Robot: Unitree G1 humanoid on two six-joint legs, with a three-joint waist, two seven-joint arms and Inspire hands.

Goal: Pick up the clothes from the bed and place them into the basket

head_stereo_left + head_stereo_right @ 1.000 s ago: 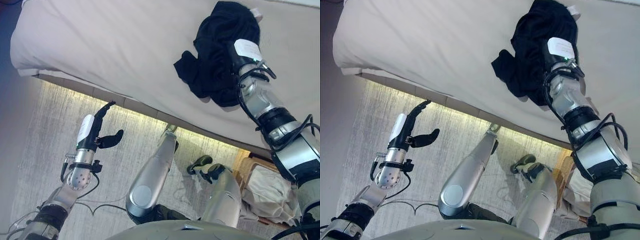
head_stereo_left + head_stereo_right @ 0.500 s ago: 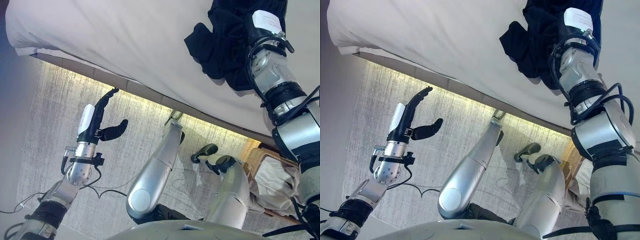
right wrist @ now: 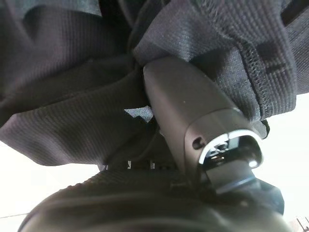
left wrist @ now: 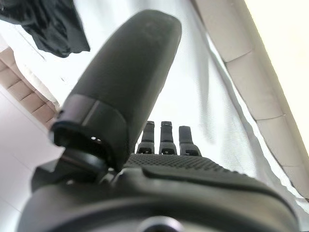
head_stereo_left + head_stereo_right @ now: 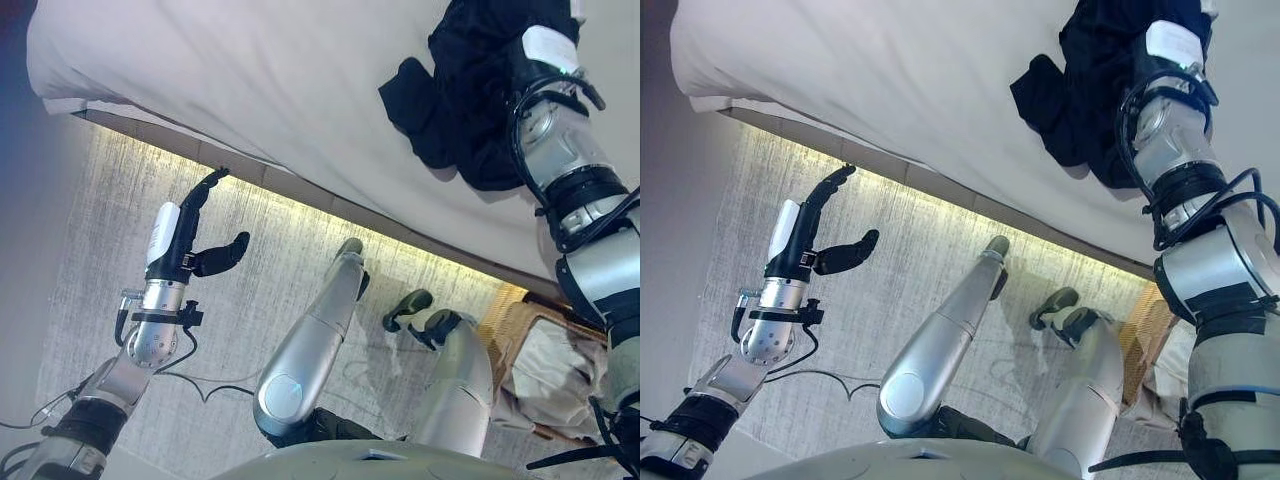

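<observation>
A black garment (image 5: pixel 450 110) lies bunched on the pale bed (image 5: pixel 250 90) at the far right. My right hand (image 5: pixel 548 45) is sunk into it from the near side, only its white-covered back showing. Up close, the thumb (image 3: pixel 188 111) digs into the dark knit cloth (image 3: pixel 63 96), which folds over its tip and gathers against the palm. My left hand (image 5: pixel 185 245) hovers open over the floor, below the bed's edge, holding nothing; its thumb (image 4: pixel 125 87) stands out with straight fingers beside it.
A wicker basket (image 5: pixel 510 320) stands on the floor at the lower right beside the bed, with pale cloth (image 5: pixel 555 365) in it. A lit strip runs under the bed's edge (image 5: pixel 300 195). Grey carpet (image 5: pixel 100 230) lies before the bed.
The camera has shifted, so the whole scene moved in view. My right hand stays buried in the black garment. The left hand keeps its open pose.
</observation>
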